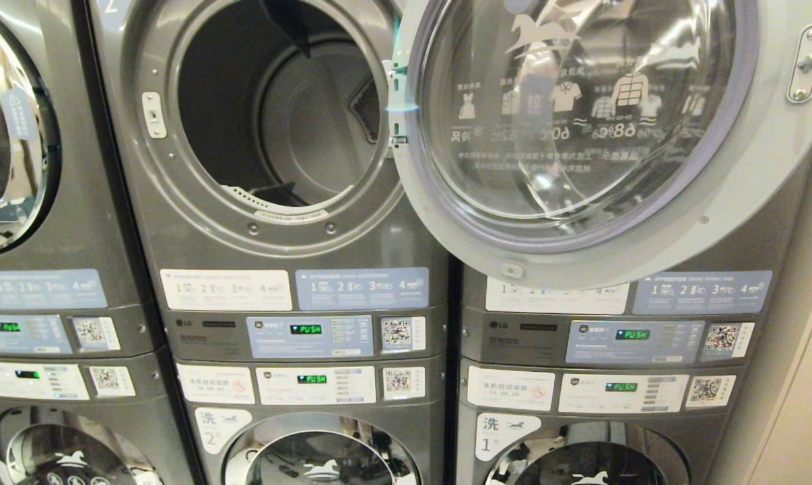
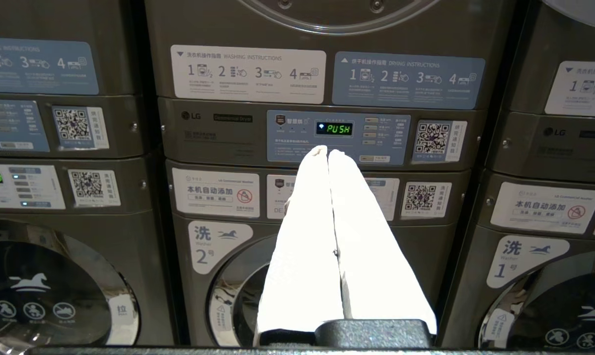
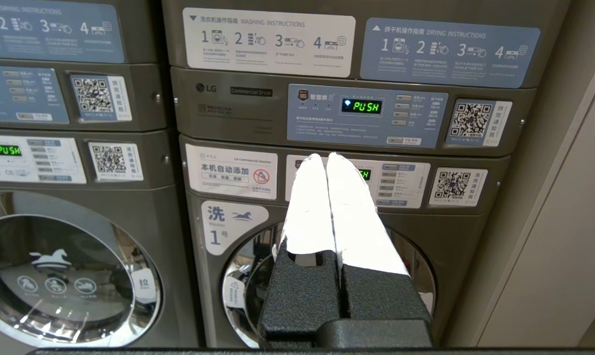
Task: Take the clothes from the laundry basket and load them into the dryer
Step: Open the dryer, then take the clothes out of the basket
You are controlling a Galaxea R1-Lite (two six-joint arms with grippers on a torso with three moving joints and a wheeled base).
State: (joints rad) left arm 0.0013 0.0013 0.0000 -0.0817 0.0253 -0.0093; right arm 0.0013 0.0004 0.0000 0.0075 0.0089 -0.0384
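Note:
The dryer point(image 1: 271, 114) in the upper middle of the head view stands with its round door point(image 1: 581, 135) swung wide to the right, showing a dark grey drum. No clothes show in the drum, and the laundry basket and the clothes are out of view. Neither arm appears in the head view. In the left wrist view my left gripper point(image 2: 327, 150) is shut with nothing in it, its white fingers pointing level at the middle stack's control panel point(image 2: 337, 135). My right gripper point(image 3: 325, 157) is shut and empty too, facing the right stack's washer panel point(image 3: 356, 180).
Three stacks of grey machines stand side by side, with closed washer doors point(image 1: 318, 458) below. The open dryer door hangs out in front of the right stack's upper machine. A beige wall point(image 3: 564, 222) borders the right stack.

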